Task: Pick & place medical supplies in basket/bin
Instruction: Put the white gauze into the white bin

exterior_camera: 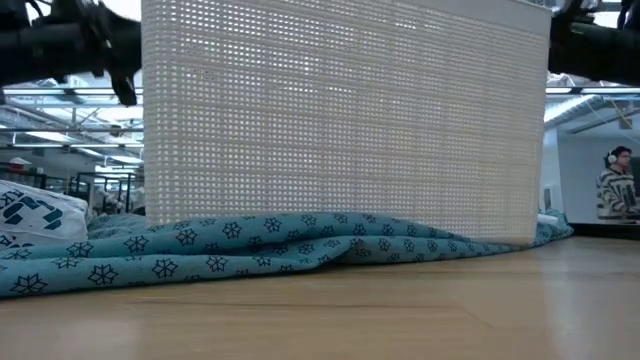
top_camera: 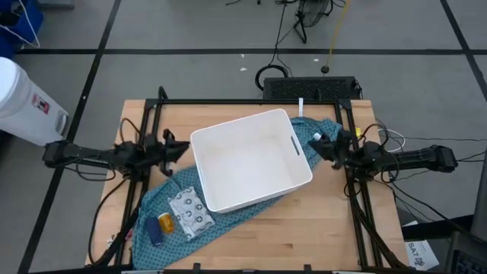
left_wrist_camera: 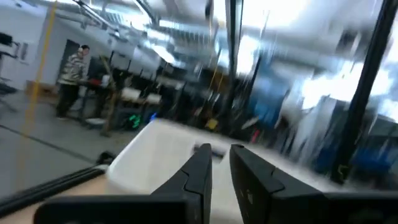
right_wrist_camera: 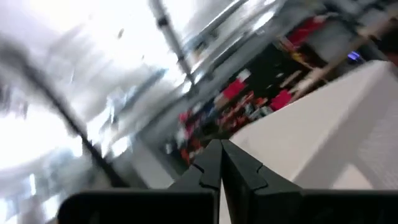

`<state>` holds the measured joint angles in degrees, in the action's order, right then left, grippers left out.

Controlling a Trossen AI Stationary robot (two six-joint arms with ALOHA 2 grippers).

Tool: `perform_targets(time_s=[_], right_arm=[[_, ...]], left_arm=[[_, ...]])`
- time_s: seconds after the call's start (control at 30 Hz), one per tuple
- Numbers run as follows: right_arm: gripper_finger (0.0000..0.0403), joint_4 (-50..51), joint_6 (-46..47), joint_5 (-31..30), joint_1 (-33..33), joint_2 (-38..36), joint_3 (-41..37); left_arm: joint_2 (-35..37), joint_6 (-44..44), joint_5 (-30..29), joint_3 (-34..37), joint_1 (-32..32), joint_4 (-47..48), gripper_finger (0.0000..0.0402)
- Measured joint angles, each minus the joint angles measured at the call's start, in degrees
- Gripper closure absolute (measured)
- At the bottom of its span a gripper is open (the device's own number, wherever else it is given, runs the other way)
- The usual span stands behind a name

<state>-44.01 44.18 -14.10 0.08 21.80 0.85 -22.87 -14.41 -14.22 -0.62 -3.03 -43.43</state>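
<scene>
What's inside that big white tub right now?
Nothing visible: the white tub shows a bare floor from above. Its own walls may hide slivers along the inside edges.

Place: robotics lab/workshop | evidence: bare ceiling ducts, floor cables (taped lines), benches

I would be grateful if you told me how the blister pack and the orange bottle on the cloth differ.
The blister pack is flat, silvery-white with dark dots; the orange bottle is small, rounded and orange. The blister pack is clearly the larger and lies nearer the basket; the orange bottle sits farther out. Both rest on the teal cloth, outside the basket and ungrasped.
</scene>
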Motion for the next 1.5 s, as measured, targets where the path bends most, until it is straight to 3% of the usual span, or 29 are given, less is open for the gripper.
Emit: perform_targets(time_s=[0.1, 0.2, 0.33, 0.57, 0.6, 0.67, 0.77, 0.87, 0.93, 1.03, 1.17, 1.33, 1.5], right_arm=[[0.0403, -2.3, 11.4, -7.0, 0.0, 0.0, 0.0], [0.0403, -7.1, 17.7, -10.2, 0.0, 0.0, 0.0], [0.0403, -8.8, 19.6, -20.3, 0.0, 0.0, 0.0], [0.0403, -14.6, 19.9, -35.0, -0.7, 0.0, 0.0], [0.0403, -17.2, 18.0, -34.4, -1.1, 0.0, 0.2], [0.0403, -21.1, 7.5, -27.7, -2.2, -0.1, 2.2], [0.0403, -15.8, -6.1, -18.8, -2.3, 0.5, 9.2], [0.0403, 1.5, -15.4, -16.4, -2.3, 0.7, 21.6], [0.0403, 24.1, -18.3, -14.7, -2.4, 2.7, 31.6], [0.0403, 53.0, -18.0, -15.8, -3.3, 8.0, 45.5], [0.0403, 76.4, -14.4, -16.0, -5.7, 14.9, 58.9], [0.0403, 98.6, -12.3, -13.3, -8.7, 23.8, 67.2], [0.0403, 116.1, -11.5, -8.2, -12.4, 29.8, 67.7]], left_arm=[[0.0, -3.8, 0.2, 0.0, 0.0, -7.4, 0.0339], [0.0, -9.8, 0.1, 0.0, 0.0, -16.0, 0.0339], [0.0, -16.1, -0.1, 0.0, 0.0, -26.2, 0.0339], [0.0, -13.7, -4.3, 0.0, 0.0, -34.0, 0.0339], [0.0, -15.6, -5.1, -0.2, 0.0, -34.4, 0.0339], [0.0, -18.5, -5.6, -1.0, 0.0, -34.4, 0.0339], [0.0, -18.5, -7.1, -2.0, 0.0, -33.9, 0.0339], [-0.8, -20.7, -6.5, -3.8, 0.0, -32.8, 0.0339], [-1.2, -19.6, -6.4, -5.4, 0.0, -31.7, 0.0339], [-1.5, -18.5, -6.7, -7.6, 0.0, -28.6, 0.0339], [-1.9, -18.7, -6.9, -10.7, 0.0, -21.2, 0.0339], [-3.0, -21.7, -6.4, -14.3, 0.0, -11.4, 0.0339], [-4.0, -18.7, -6.4, -17.0, 0.0, -6.9, 0.0339]])
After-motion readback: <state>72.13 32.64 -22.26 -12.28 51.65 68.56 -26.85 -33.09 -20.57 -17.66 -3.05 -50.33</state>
